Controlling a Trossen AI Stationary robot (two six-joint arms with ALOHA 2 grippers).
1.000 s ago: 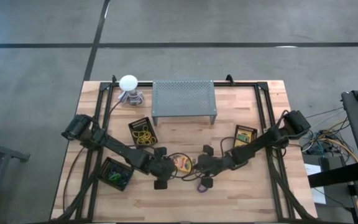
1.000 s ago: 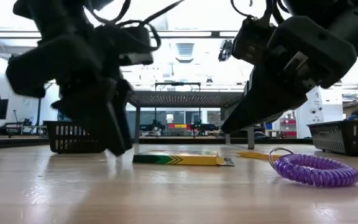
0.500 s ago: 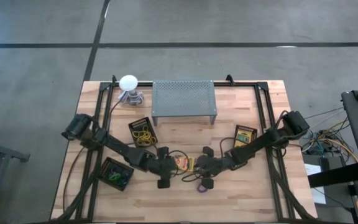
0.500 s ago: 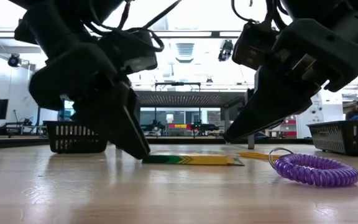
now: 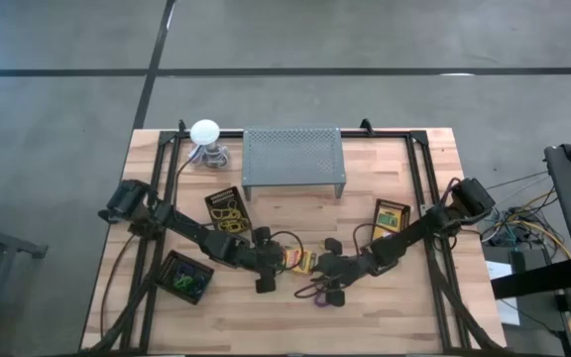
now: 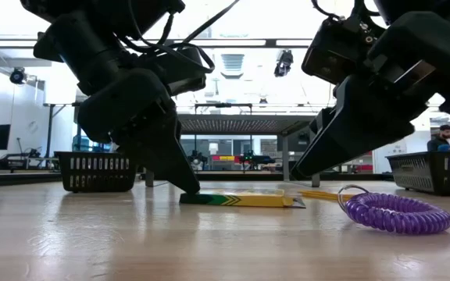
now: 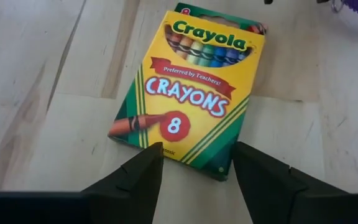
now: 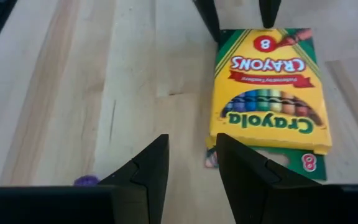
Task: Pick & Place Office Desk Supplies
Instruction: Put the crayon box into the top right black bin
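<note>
Left end effector is down low on the table with its fingers spread wide, straddling the near end of the crayon box, so we'd say it's lining up to pinch the box across its width. Box lies flat, label up, with what looks like its open end flap peeking out underneath on the right wrist view.

Right end effector sits just off the opposite end of the box, fingers apart with nothing between them. We figure it's clear of the box, but it's close enough to crowd a lift.

Just beside the right end effector lies the purple coil, not touching the box. Farther out: a basket of rubber bands, another black basket, a third with a crayon box, then the grey stand.
</note>
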